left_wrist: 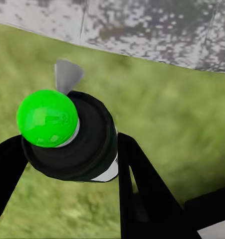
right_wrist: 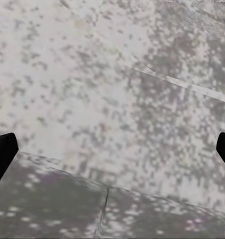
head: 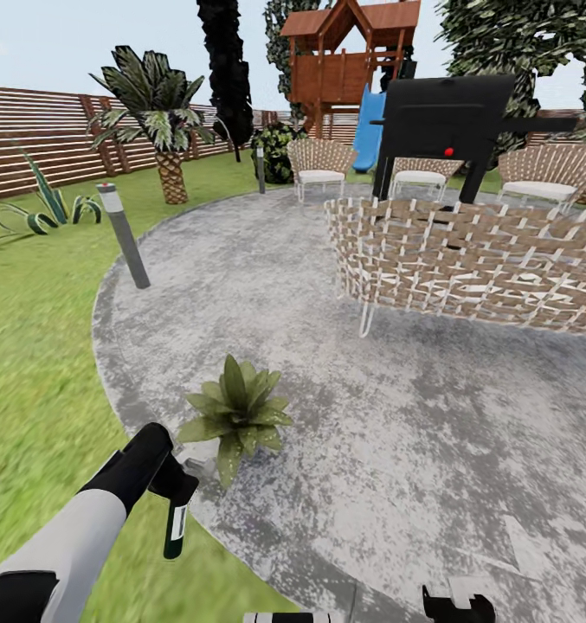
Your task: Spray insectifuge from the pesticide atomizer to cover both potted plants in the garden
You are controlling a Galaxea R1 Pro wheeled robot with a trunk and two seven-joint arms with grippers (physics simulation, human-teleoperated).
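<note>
Left gripper [head: 178, 500] grasps your atomizer [head: 174, 528] near its top; light, slick bottle hanging down, grip firmly. Right gripper [right_wrist: 112, 149] spread wide, empty.

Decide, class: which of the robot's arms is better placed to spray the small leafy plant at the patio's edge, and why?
The left. Its claw is shut on the pesticide atomizer, right beside the potted plant. The right claw is open with nothing in it, over bare paving and farther from the plant.

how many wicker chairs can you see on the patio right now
4: one large wicker chair nearest, three smaller behind it, left, middle behind the black grill, right. Others may be hidden.
</note>
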